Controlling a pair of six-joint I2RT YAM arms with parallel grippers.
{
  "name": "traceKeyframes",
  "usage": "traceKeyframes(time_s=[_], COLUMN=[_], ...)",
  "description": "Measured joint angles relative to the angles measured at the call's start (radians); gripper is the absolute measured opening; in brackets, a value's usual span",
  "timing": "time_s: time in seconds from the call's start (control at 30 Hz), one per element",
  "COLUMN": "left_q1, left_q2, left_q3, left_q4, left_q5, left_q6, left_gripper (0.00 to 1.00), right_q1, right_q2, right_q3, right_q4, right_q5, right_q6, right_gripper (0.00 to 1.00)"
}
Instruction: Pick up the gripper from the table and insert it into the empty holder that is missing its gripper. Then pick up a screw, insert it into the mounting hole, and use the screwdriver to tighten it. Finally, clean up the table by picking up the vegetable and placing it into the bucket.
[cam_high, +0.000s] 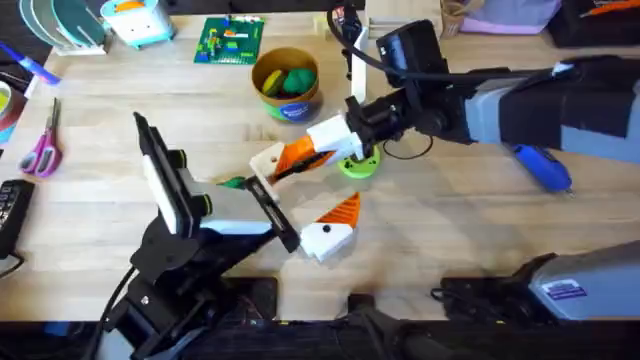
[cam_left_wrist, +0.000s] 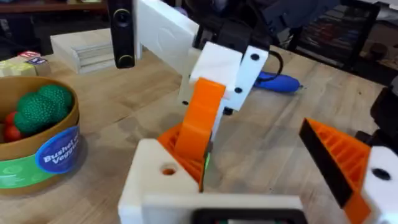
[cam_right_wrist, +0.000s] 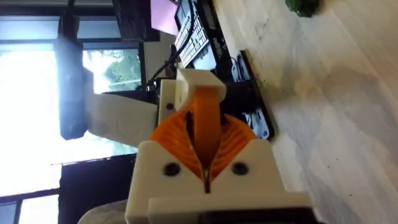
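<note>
I am watching the right tool reaching in across the worktop, just in front of the bucket. Its fingers are clamping the orange pad between them. In the right wrist view the pad is sticking up from between the tool's own ribbed faces.

The left tool is waiting nearer to me than the bucket, with its fingers standing wide apart. One finger is the bare off-white holder; the other is already wearing an orange ribbed pad. In the left wrist view the held pad is pressing down against the holder, but I cannot tell whether it is fully seated.

The right arm is crowding the space. A lime-green disc is lying directly under the right tool, on the side away from the bucket. The small dark-green vegetable is lying beside the holder, half hidden by the left arm.

The bucket is holding green and red toys. The blue screwdriver is lying far to the bucket's right, past the right arm. Pink-handled scissors are lying well to the bucket's left, and a green brick plate is sitting just beyond the bucket.
</note>
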Motion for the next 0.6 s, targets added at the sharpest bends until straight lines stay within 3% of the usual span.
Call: traceKeyframes(time_s=[0.6], left_q1=[0.007], left_q2=[0.000], left_q3=[0.000], left_q4=[0.003], left_q5=[-0.001], left_q6=[0.002], left_gripper=[0.993], right_q1=[0.006], right_q2=[0.000], right_q3=[0.000], right_q4=[0.048], right_q5=[0.023], right_q6=[-0.005], right_gripper=[0.007])
